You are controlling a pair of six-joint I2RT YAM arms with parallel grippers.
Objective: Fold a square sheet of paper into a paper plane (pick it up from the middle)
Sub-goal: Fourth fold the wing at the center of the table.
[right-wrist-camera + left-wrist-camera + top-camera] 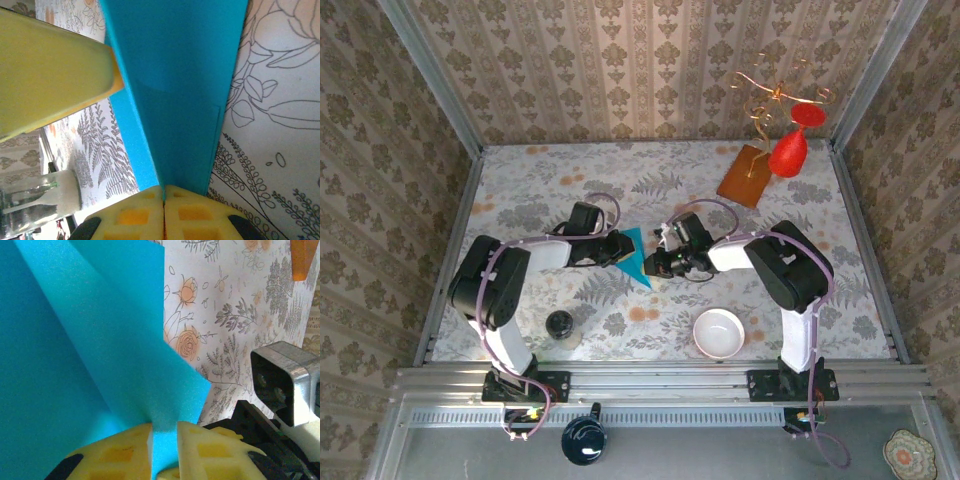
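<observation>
Seen from above, 2 robot arms bend inward from the near edge of a floral table [620, 180], forearms low and almost level. The left claw [618, 248] and right claw [658, 262] meet nose to nose. Directly between them is a creased teal paper sheet [636, 258], one point trailing back toward the arm bases; the right claw's fingers [135, 215] are pressed together, pinching the sheet's edge. The left claw's 2 yellow fingers [125, 455] sit a narrow gap apart with the sheet's edge in that gap, and whether they actually grip it cannot be told.
</observation>
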